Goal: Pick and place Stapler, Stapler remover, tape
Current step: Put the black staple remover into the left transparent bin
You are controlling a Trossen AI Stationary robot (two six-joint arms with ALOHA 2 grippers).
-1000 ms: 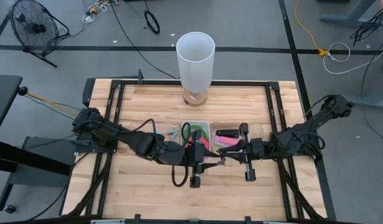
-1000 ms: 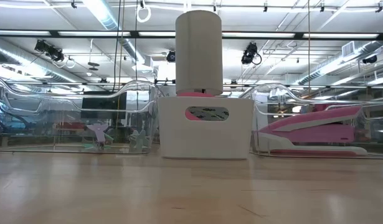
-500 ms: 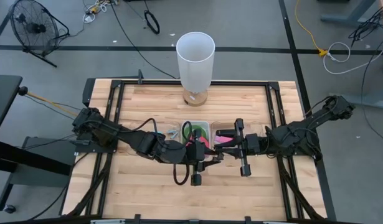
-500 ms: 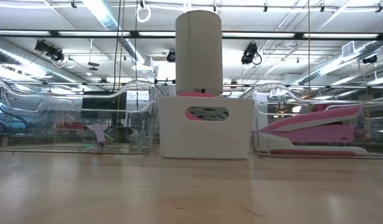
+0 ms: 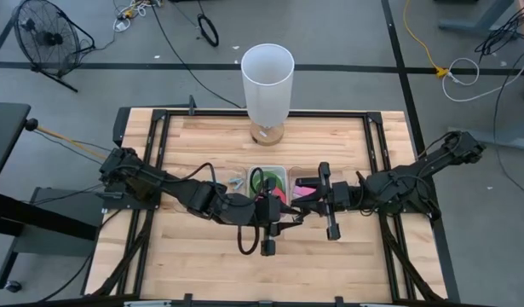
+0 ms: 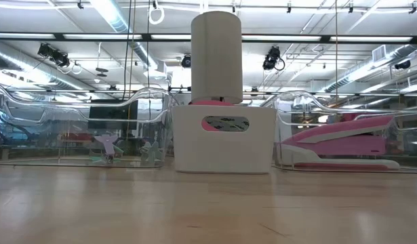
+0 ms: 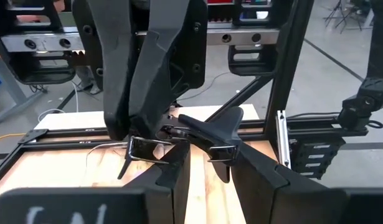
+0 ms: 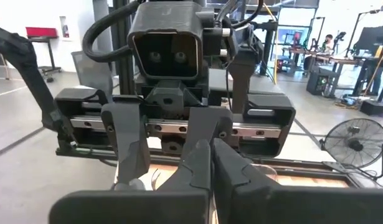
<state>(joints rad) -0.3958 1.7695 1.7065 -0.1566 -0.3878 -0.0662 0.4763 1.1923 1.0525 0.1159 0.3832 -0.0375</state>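
Both arms meet mid-table, just in front of the row of bins, and to us it looks like a handoff. The left gripper (image 7: 207, 160) is grasping the black staple remover (image 7: 207, 127) by its body, chrome teeth pointing out, which would leave the far end free for the other arm. The right gripper (image 7: 149, 130) is right up against it with its fingers clenched flat together. We honestly can't tell if it has pinched an edge of the remover or just closed beside it.

The views fill in for each other here:

- **High view:** it gives us the layout. The two grippers sit tip to tip, the green tape (image 5: 265, 177) lies in the middle white bin (image 5: 285, 170), and the tall white cylinder (image 5: 267, 77) stands behind. The remover itself is basically lost under the arms.
- **Left wrist view:** this is the only one that actually shows the remover.
- **Low view:** neither arm shows up at all, but we get the pink stapler (image 6: 344, 139) lying in the clear bin (image 6: 286, 129) beside the white one
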